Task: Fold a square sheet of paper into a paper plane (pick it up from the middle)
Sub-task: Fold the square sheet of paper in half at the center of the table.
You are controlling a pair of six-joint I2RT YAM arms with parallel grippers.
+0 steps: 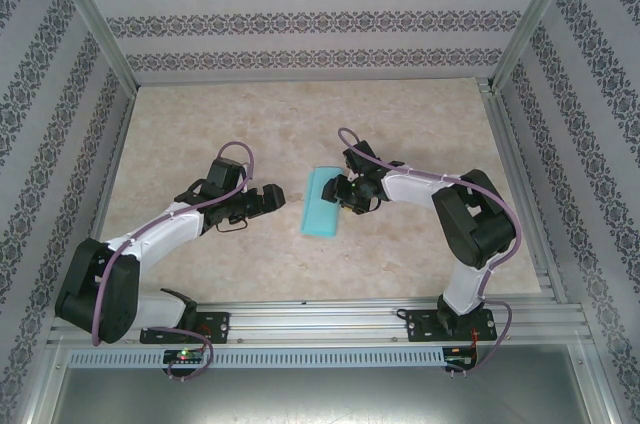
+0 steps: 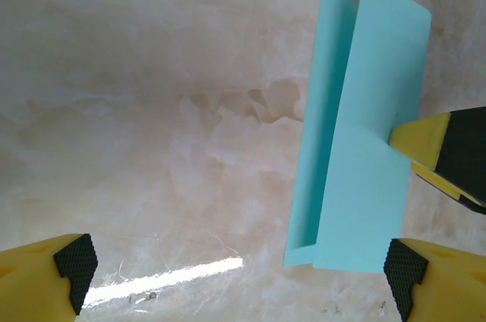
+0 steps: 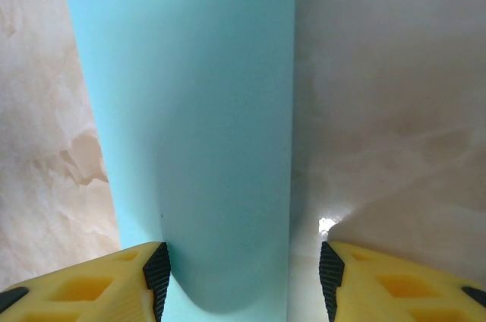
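Note:
The square sheet of paper (image 1: 322,202) is turquoise and lies mid-table, folded lengthwise into a narrow strip. Its upper flap (image 2: 376,109) sits raised above the lower layer (image 2: 323,109). A paper plane is out of view. My right gripper (image 1: 343,194) is at the strip's right edge, low over it and open. The paper (image 3: 197,124) runs between its pads, and the right pad (image 3: 330,276) stands off the paper's edge. One of its yellow fingertips (image 2: 425,141) touches the upper flap. My left gripper (image 1: 283,196) is wide open just left of the strip and holds nothing (image 2: 237,280).
The marbled beige tabletop (image 1: 220,134) stretches around the paper. Patterned walls and aluminium posts (image 1: 520,34) close the cell on three sides. A metal rail (image 1: 330,319) carries both arm bases along the near edge.

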